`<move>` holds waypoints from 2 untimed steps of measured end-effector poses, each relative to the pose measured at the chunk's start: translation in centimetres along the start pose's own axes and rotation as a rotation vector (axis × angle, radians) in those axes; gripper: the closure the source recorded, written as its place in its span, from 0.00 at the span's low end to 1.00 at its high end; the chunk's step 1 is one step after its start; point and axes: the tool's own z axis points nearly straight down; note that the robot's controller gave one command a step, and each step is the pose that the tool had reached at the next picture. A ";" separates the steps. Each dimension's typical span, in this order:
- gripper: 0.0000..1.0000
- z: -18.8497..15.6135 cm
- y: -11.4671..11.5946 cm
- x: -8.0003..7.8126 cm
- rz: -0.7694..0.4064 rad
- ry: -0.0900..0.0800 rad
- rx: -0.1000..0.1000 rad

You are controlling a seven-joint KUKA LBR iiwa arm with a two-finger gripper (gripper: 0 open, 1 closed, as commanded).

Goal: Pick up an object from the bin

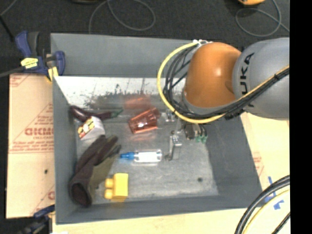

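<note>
Right, I'm looking down into the grey bin [229, 160]. A red see-through cup [144, 121] lies near the middle, and a clear bottle with a blue cap [144, 157] is on its side below it. A yellow block [116, 186] and a dark glove [90, 167] are over at the left. The gripper [174, 145] is just beside the bottle's right end, with the cup up and to its left. Clenched or released, I can't tell from here.

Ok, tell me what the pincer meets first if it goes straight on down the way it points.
Likely the grey metal bin's bare floor, just beside the clear plastic bottle with a blue cap. The pincer may clip that bottle's end; depth is unclear.
</note>
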 end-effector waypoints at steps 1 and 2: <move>0.00 -0.5 0.0 -0.1 0.001 -0.008 0.000; 0.00 7.3 1.2 0.7 -0.021 -0.009 0.000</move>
